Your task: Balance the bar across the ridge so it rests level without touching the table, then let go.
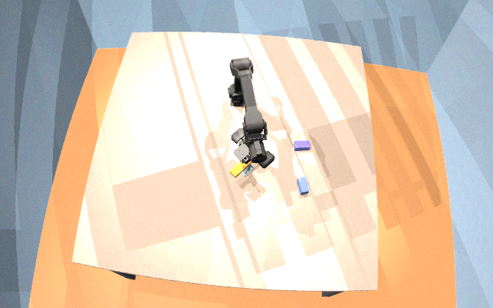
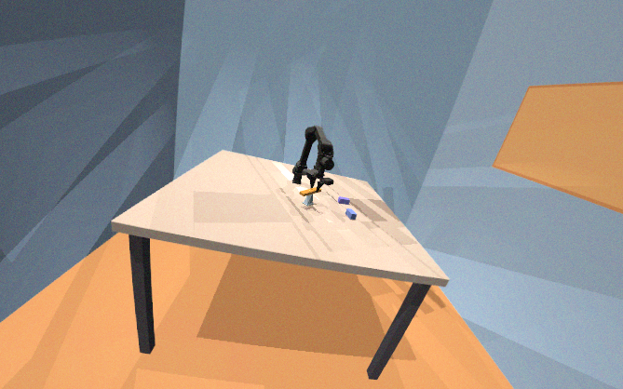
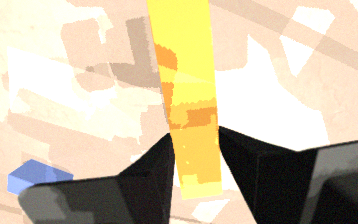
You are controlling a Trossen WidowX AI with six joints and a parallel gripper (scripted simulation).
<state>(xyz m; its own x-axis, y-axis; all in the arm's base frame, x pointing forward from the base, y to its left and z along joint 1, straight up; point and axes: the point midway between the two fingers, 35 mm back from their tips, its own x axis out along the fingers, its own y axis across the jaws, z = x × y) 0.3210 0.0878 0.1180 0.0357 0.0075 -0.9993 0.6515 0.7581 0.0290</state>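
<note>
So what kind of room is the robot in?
Probably a bare test room, not a home. There's just one table on an orange floor with blue-grey walls, and a small arm on it whose gripper holds a yellow bar, beside two blue blocks.

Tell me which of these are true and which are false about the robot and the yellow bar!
1. The black jaws of the gripper are shut on the long yellow-orange bar. True.
2. The bar lies flat on the pale table top. False: in the exterior view it sits raised above the table, over the small pale blue-grey ridge.
3. Two little blocks lie on the table, a purple one and a blue one. True.
4. The purple block and the blue block are stacked. False: they lie apart, each on the table.
5. The gripper has let go of the bar. False: the jaws squeeze it from both sides.
</note>
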